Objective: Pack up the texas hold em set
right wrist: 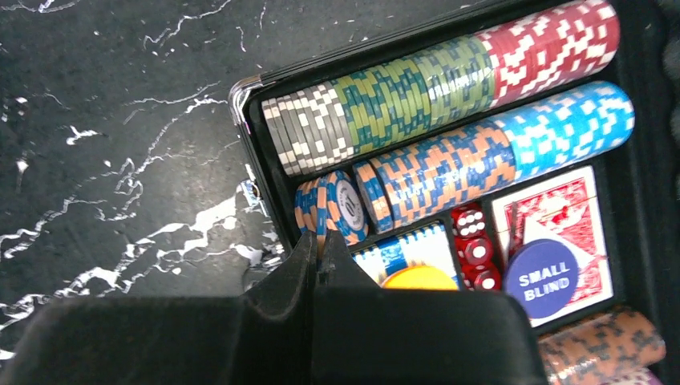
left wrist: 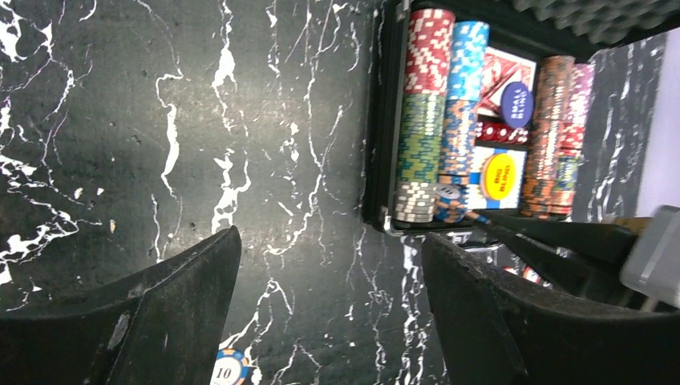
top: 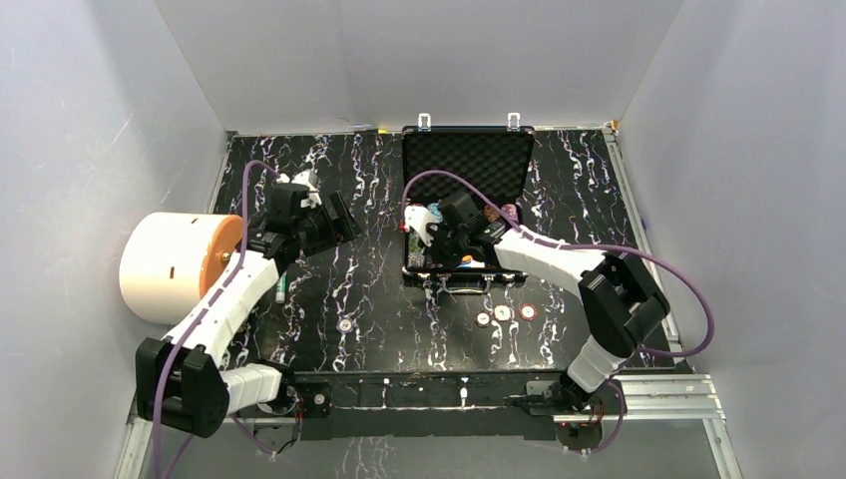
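The black briefcase [top: 466,160] lies open at the back middle, foam lid up. Its tray holds rows of multicoloured chips [right wrist: 449,96], red dice [right wrist: 473,249], a red card deck [right wrist: 561,204], a blue "small blind" button [right wrist: 540,278] and a yellow button [right wrist: 418,278]. My right gripper [right wrist: 321,241] is over the tray's near-left corner [top: 431,232], shut edge-on on a blue-and-orange chip [right wrist: 325,212] at the end of the second row. My left gripper [left wrist: 329,265] is open and empty above the table left of the case [top: 334,215]. A loose "10" chip [left wrist: 227,370] lies well in front of it.
Three loose chips [top: 502,312] lie in front of the case and one more [top: 344,324] to the left. A big white drum with an orange face [top: 175,264] sits at the left edge. A small green-and-white cylinder [top: 283,289] lies beside my left arm.
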`<action>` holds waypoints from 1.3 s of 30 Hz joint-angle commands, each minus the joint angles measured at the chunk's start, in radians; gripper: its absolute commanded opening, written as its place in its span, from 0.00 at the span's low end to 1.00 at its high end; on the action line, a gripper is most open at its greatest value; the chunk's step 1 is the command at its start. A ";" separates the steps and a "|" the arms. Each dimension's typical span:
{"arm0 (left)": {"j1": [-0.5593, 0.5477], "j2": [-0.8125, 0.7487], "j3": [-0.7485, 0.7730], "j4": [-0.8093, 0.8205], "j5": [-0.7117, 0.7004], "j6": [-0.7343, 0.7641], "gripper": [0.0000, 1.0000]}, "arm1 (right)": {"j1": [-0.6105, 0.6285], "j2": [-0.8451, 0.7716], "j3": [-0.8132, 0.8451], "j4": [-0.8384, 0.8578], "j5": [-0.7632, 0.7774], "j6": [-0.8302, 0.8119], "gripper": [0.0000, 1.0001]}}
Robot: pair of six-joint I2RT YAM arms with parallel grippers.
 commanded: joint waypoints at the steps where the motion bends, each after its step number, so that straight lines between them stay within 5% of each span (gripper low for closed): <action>1: 0.003 0.007 -0.033 0.025 -0.029 0.068 0.82 | -0.005 0.011 0.056 -0.018 0.024 -0.157 0.00; 13: 0.003 0.041 -0.059 0.040 -0.042 0.088 0.82 | -0.009 0.057 0.054 0.006 0.044 -0.164 0.08; 21: 0.004 0.054 -0.059 0.034 -0.041 0.090 0.82 | -0.022 0.074 0.108 0.000 0.071 -0.064 0.41; 24: 0.003 0.053 -0.059 0.034 -0.043 0.091 0.82 | -0.041 0.033 0.096 0.023 0.047 -0.027 0.41; 29: 0.005 0.057 -0.063 0.036 -0.040 0.089 0.82 | -0.050 -0.014 0.044 0.070 -0.034 -0.042 0.23; 39: 0.004 0.049 -0.048 -0.025 -0.076 0.048 0.82 | -0.048 0.052 0.074 0.050 -0.080 0.036 0.33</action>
